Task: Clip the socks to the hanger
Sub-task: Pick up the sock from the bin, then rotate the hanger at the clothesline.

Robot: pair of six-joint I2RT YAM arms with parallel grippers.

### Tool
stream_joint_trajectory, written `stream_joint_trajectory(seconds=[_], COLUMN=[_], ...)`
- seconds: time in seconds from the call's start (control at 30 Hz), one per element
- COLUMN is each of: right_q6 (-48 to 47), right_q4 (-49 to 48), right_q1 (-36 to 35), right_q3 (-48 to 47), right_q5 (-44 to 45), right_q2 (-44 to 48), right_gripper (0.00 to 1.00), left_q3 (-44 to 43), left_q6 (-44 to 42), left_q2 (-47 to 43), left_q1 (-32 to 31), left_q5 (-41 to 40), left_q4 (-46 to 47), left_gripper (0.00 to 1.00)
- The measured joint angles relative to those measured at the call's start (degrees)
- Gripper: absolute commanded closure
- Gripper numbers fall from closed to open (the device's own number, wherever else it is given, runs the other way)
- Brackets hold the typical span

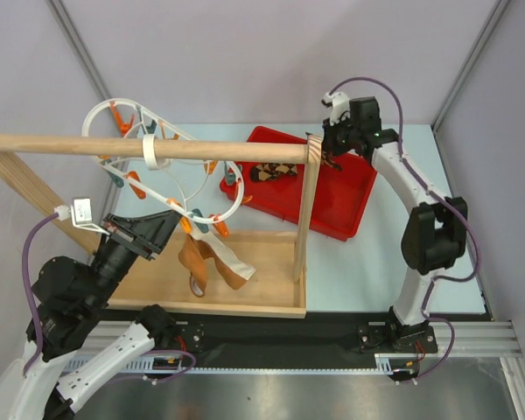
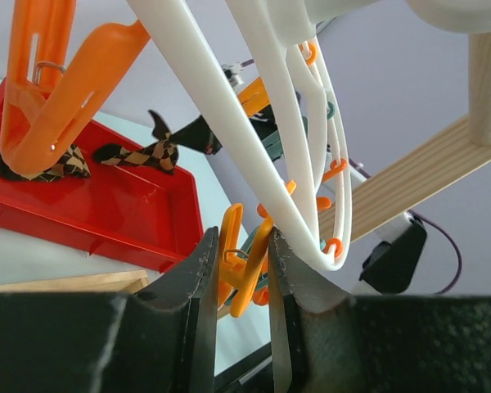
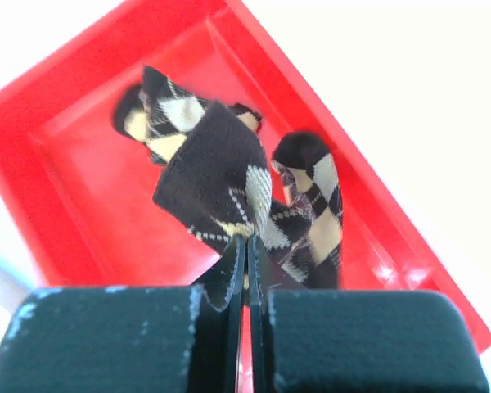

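The white wavy hanger (image 1: 171, 140) hangs by its loop from the wooden rod and carries orange and teal pegs. My left gripper (image 1: 175, 224) is at the hanger's lower rim. In the left wrist view it (image 2: 241, 255) is shut on an orange peg (image 2: 244, 264). My right gripper (image 1: 332, 161) is over the red tray (image 1: 332, 206). In the right wrist view it (image 3: 245, 246) is shut on a fold of an argyle sock (image 3: 217, 168) and holds it above the tray floor. A second argyle sock (image 1: 271, 171) lies in the tray.
The wooden rod (image 1: 140, 148) rests on an upright post (image 1: 308, 210) standing in a wooden base tray (image 1: 262, 302). An orange-brown and a cream piece of cloth (image 1: 201, 261) hang from pegs over that base. A slanted wooden brace (image 1: 17, 184) is at the left.
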State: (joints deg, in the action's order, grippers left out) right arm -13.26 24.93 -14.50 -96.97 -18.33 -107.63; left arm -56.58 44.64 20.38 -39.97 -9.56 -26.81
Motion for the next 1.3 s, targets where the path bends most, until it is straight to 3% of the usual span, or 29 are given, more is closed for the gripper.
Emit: stream_joint_trajectory(seconds=[0.17,0.33,0.47,0.6,0.93,1.13,1.3], right_q6=[12.3,22.7,28.0,32.5,37.5,35.4,35.7], right_q4=[-1.0,1.8,7.2,15.8,34.1,38.1,37.4], right_q1=[-0.4,-2.1,-5.5,-8.5,-10.5,-7.4,-8.8], right_q3=[10.7,24.6,26.8,24.8,17.4,15.5,17.4], right_q5=[6.1,16.1,22.2,23.0,5.7,-11.2,-21.7], right_q2=[15.0,38.2,53.1,61.3,68.7,72.3,73.8], right_gripper=[1.0,1.0,1.0,1.0,1.0,1.0,1.0], left_q3=[0.0,0.0,0.0,-0.4,-1.1,-1.7,-1.7], left_q6=[0.4,0.5,1.1,2.0,4.1,4.9,5.4], left_q2=[-0.4,-0.9,-1.7,-2.7,-3.2,-3.2,-3.1], left_q1=[0.0,0.0,0.0,0.0,0.0,0.0,0.0], left_q5=[0.5,0.7,0.7,0.7,0.8,0.8,0.8], left_q4=[0.0,0.0,-0.4,-1.5,-3.2,-3.9,-3.9], left_gripper=[1.0,1.0,1.0,1.0,1.0,1.0,1.0])
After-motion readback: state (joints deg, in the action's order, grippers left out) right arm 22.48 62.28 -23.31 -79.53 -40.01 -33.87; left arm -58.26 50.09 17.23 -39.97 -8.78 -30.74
